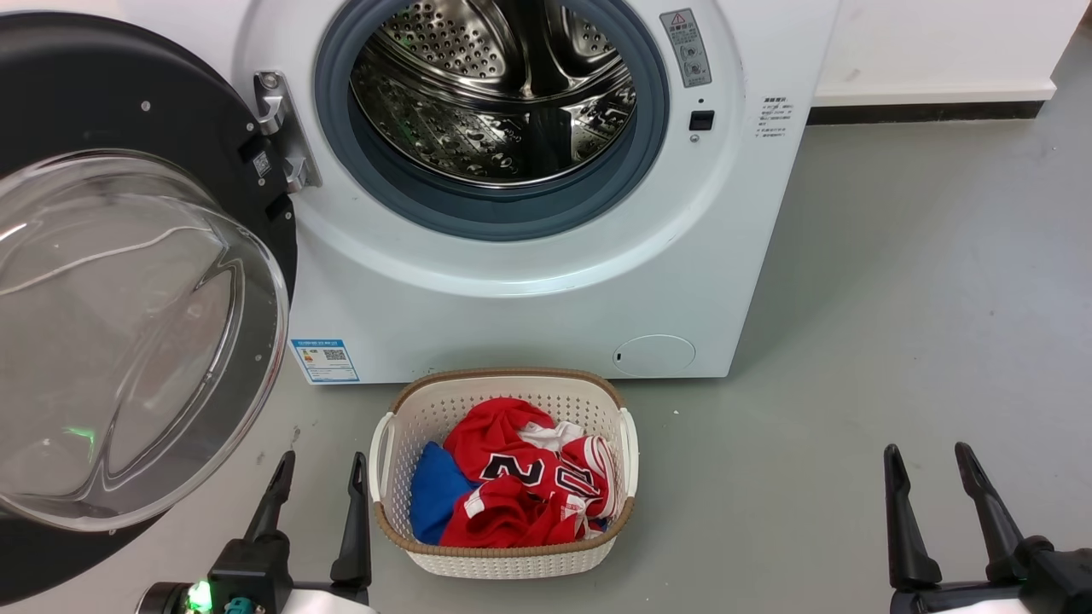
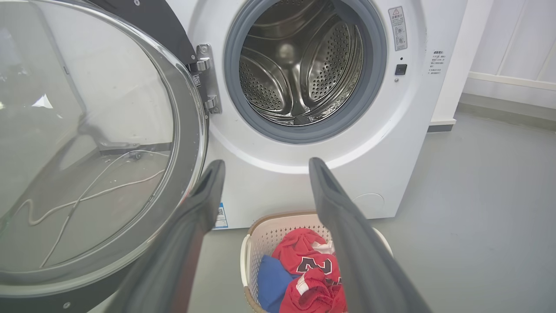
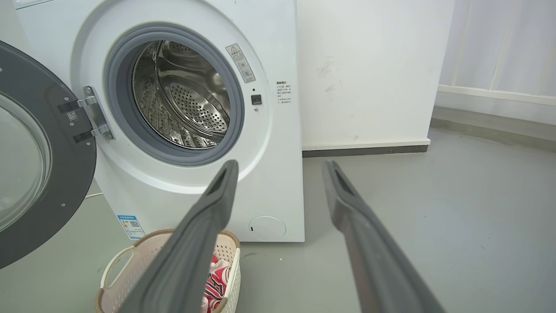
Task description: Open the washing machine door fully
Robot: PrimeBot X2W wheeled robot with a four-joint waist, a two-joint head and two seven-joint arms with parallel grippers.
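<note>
While washing machine door (image 1: pixel 128 298) stands wide, left gripper (image 1: pixel 322 460) beside it, right gripper (image 1: pixel 927 449) apart, both spread, empty.

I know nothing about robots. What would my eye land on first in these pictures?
The washing machine door, a big black disc with a bulging glass bowl, stands wide open at the left of the head view, beside the shiny steel drum. Below the drum, on the grey floor, sits a white basket of red and blue clothes. The left gripper and right gripper are open at the bottom edge, holding nothing.
</note>
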